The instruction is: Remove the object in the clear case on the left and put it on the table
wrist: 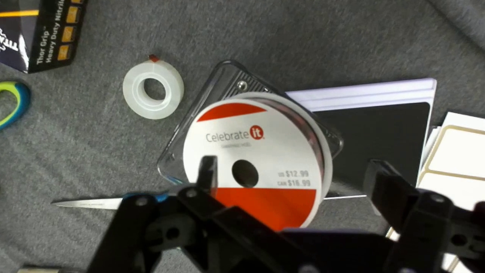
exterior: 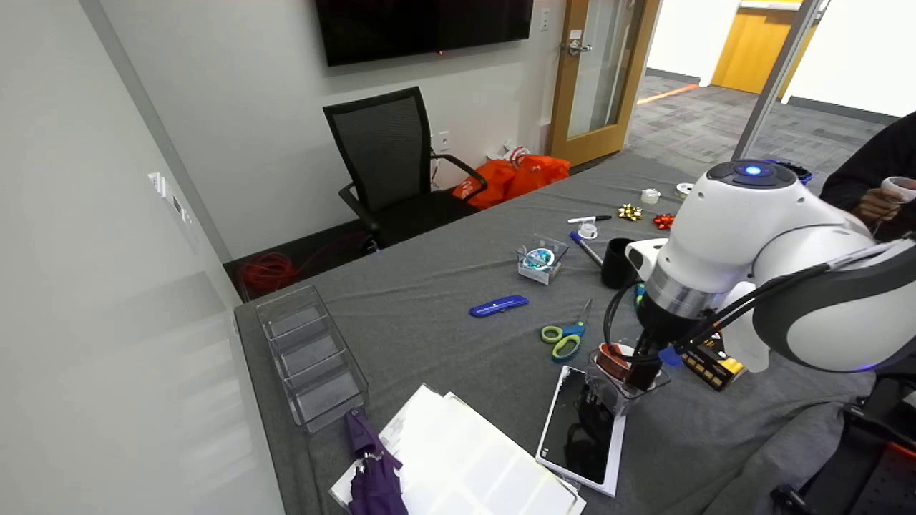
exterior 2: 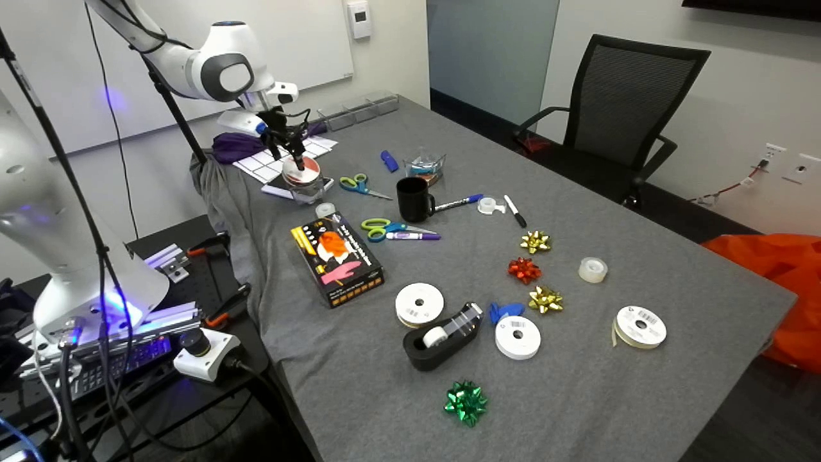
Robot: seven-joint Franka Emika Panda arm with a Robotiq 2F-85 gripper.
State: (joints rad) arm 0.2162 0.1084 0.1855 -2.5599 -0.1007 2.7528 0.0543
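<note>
The object is a spool with a white and red face [wrist: 265, 151], tilted in a clear case [wrist: 201, 102]. It also shows in both exterior views [exterior: 614, 360] [exterior 2: 301, 172]. The clear case [exterior: 608, 393] stands partly on a black-screened white tablet box, on the table's dark grey cloth [exterior: 422, 350]. My gripper [wrist: 293, 167] is open above the case. In the wrist view its left finger overlaps the spool's face and its right finger lies past the spool's right edge. Whether a finger touches the spool I cannot tell. The gripper [exterior: 644, 368] hides part of the spool.
Near the case are a tape roll [wrist: 153, 90], scissors [exterior: 565, 336], the tablet box [exterior: 581, 429], label sheets [exterior: 472, 458] and a black-orange glove box [exterior 2: 337, 260]. A second clear case [exterior: 540, 265] holds a blue item. A black mug [exterior 2: 414, 199] stands farther off.
</note>
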